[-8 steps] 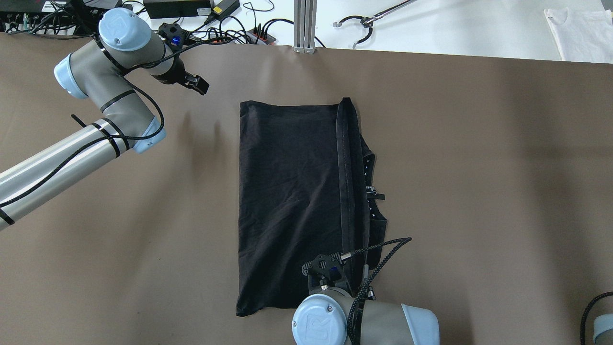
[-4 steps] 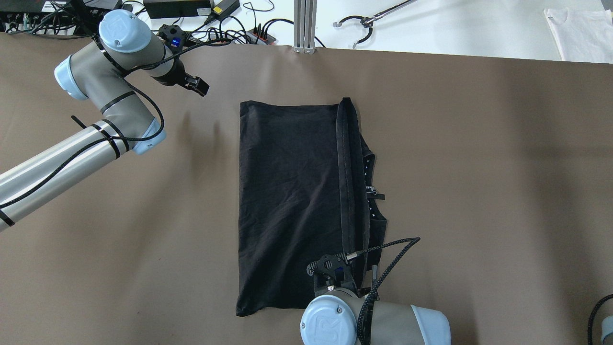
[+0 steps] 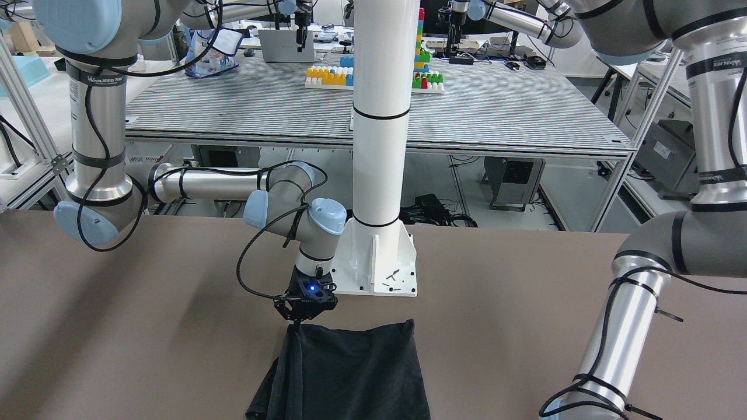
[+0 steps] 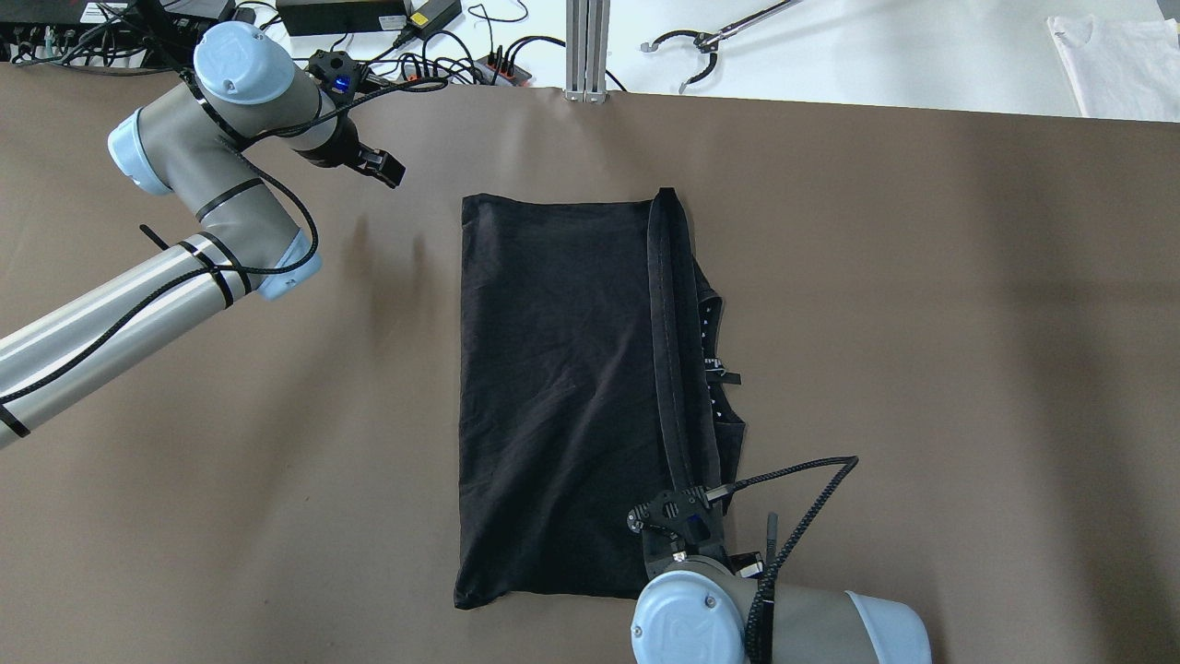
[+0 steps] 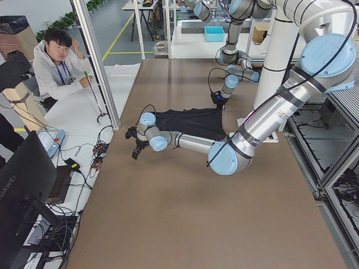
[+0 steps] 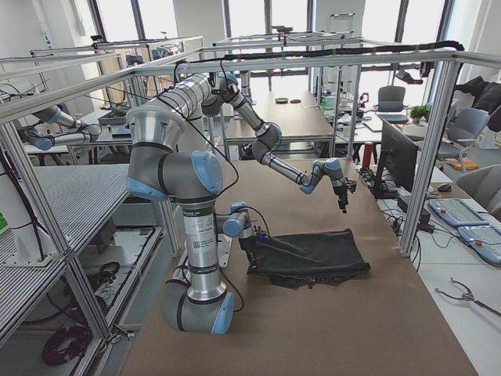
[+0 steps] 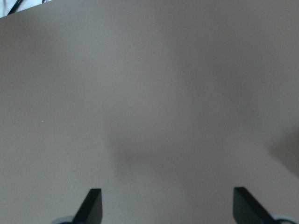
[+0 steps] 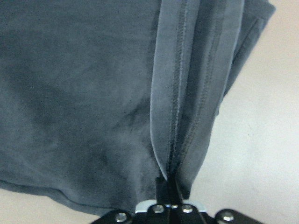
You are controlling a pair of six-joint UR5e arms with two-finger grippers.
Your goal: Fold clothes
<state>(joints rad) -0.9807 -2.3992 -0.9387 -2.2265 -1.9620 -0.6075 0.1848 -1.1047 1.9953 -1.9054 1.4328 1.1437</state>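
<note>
1. Two grippers to cover, nearest one first. The right gripper (image 8: pixel 170 187) sits at the near edge of the black garment (image 4: pixel 553 387), close to the robot's base. It's clamped tight on the end of the stitched hem band (image 8: pixel 196 93); the wrist view shows that end pinched between the fingers.
2. That hem band runs near-to-far along the garment's right side, lying doubled over on top of the fabric. A bit more dark cloth pokes out to the right of it.
3. Garment itself lies flat in the middle of the brown worktop (image 4: pixel 922 323), folded into a longish rectangle with some light wrinkles.
4. Further out and off to the left, the left gripper (image 4: pixel 383 169) hovers over bare worktop, well apart from the garment's far-left corner. Its fingers (image 7: pixel 93 205) are spread wide with nothing between them, just brown surface in the wrist view.
5. Past the worktop's far edge there's a white surface with cables and power bricks (image 4: pixel 350 14), a metal post (image 4: pixel 587 46), a grabber tool (image 4: pixel 710 41), and a white cloth (image 4: pixel 1115 65) way over at the right corner.
</note>
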